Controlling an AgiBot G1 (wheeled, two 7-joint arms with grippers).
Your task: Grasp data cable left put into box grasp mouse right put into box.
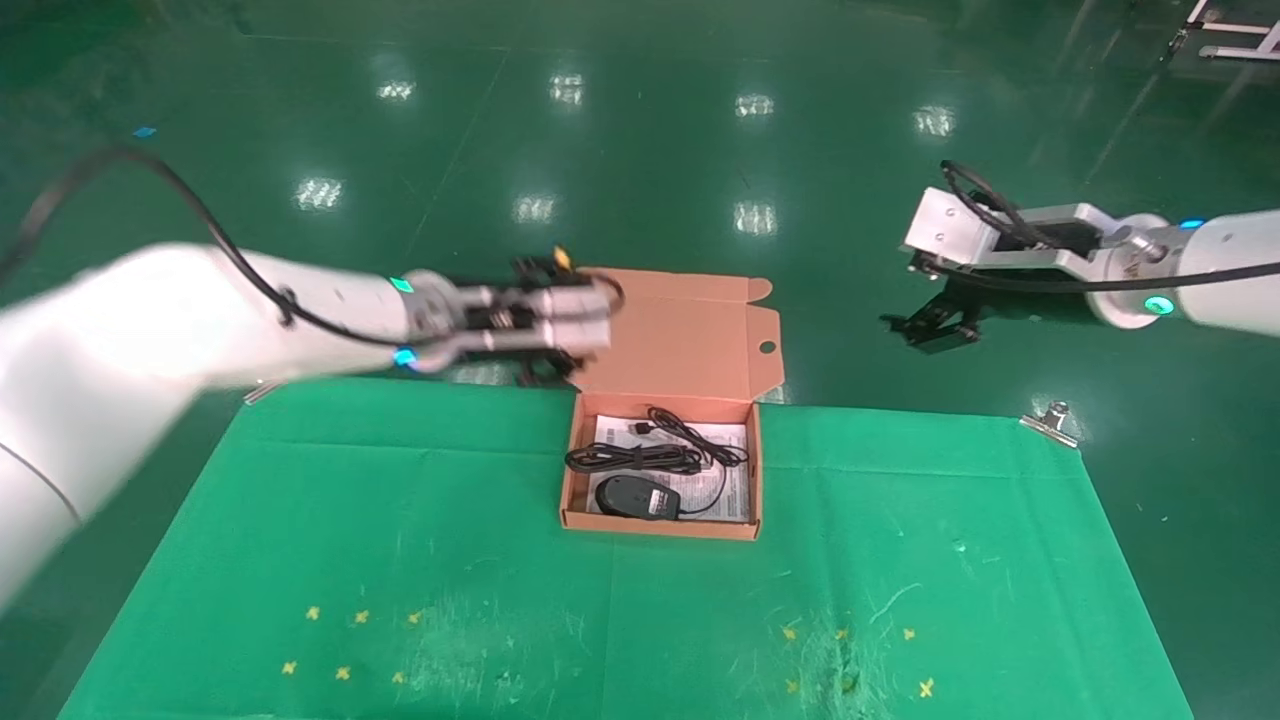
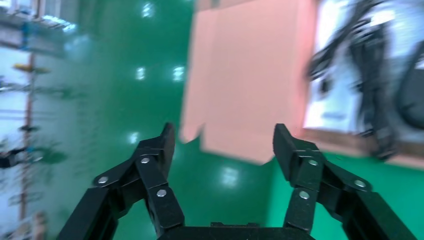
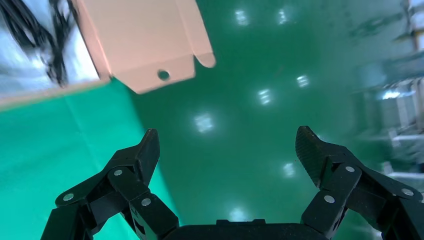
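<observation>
Both of the task's things already lie inside the box (image 1: 662, 528), so by the look of it the packing is done and only the lid, which stands open, could remain if closing is wanted at all. The data cable (image 1: 632, 459), a thin black bundle wound into a long narrow coil, rests across the middle of the box on a white printed sheet, and the mouse (image 1: 637, 496), a small glossy black oval, sits just in front of it at the near wall, its own thin cord (image 1: 712, 452) looping loosely toward the far right corner. The box is shallow, rectangular, matte orange-pink cardboard; its flap lid (image 1: 690, 340) leans back past the rear edge of the tabletop (image 1: 400, 520), showing rounded tabs and a small round hole. A slightly scuffed green cloth covers the tabletop, with a shiny green floor (image 1: 640, 150) beyond. The left gripper (image 2: 223, 142) hovers by the lid's left edge above the rear of the tabletop, its ridged black fingers partly spread and empty. The right gripper (image 3: 227, 150) hangs over the floor well to the right of the box, fingers likewise spread apart with nothing between them.
</observation>
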